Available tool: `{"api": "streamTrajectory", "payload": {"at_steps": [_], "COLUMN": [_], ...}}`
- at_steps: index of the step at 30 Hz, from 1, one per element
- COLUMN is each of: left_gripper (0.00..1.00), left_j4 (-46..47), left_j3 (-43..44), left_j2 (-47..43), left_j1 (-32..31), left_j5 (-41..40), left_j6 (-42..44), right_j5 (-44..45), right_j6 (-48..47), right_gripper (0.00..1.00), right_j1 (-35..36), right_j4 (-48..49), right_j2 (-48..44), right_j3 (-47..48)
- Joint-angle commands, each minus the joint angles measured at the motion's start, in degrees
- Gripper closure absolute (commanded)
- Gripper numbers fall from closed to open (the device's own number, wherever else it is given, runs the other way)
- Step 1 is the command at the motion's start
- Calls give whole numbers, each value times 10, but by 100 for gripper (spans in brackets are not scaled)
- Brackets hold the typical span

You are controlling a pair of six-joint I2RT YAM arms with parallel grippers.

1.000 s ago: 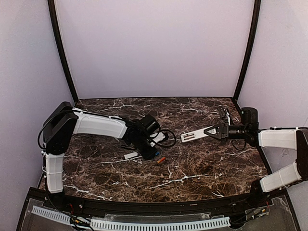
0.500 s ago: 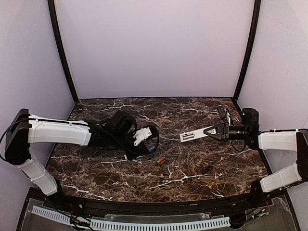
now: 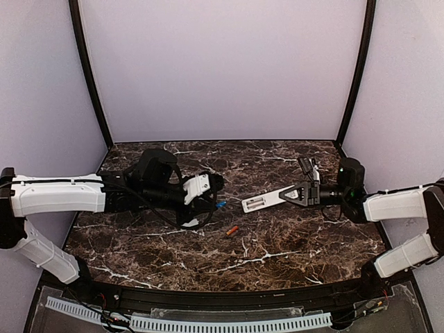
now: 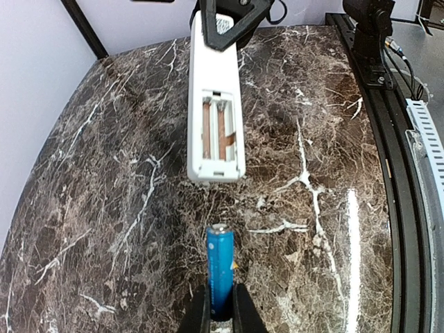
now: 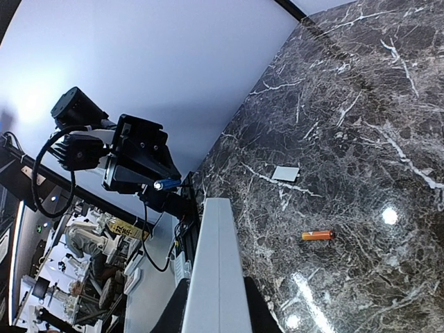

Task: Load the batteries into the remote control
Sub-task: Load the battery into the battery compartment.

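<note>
My left gripper is shut on the blue battery, which sticks out forward from its fingertips; it also shows in the top view and the right wrist view. My right gripper is shut on the white remote control and holds it above the table, pointing left at the blue battery. In the left wrist view the remote's open battery bay faces the camera, two empty slots showing. The orange battery lies on the marble, also in the right wrist view.
A small white cover piece lies flat on the dark marble table near the left arm. Black frame posts stand at the back corners, with plain walls around.
My left arm has swung left and risen, lifting the blue battery off the table. My right gripper has carried the remote leftward, closing the gap to the battery.
</note>
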Motion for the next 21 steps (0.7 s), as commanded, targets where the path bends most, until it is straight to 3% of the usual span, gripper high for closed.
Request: {"api": "streamTrajectory", "payload": {"at_steps": [1,16,21], "left_gripper": [100,100,100], "left_j4": [-12,19,-58], "left_j3": [-3,-15,56], "left_j2": [-28,-39,17], "left_j1": [-9,-33,-39], "left_j5": [17,-10,-51], "left_j6": [29,40,20], "right_j5": [13,26,63], "right_j6": [38,27,47], "right_gripper": [100,100,100], "right_j1": [29,50,58], "right_j4": [86,65,49], "right_j2": [26,17,22], "right_j3": [-6,2,2]}}
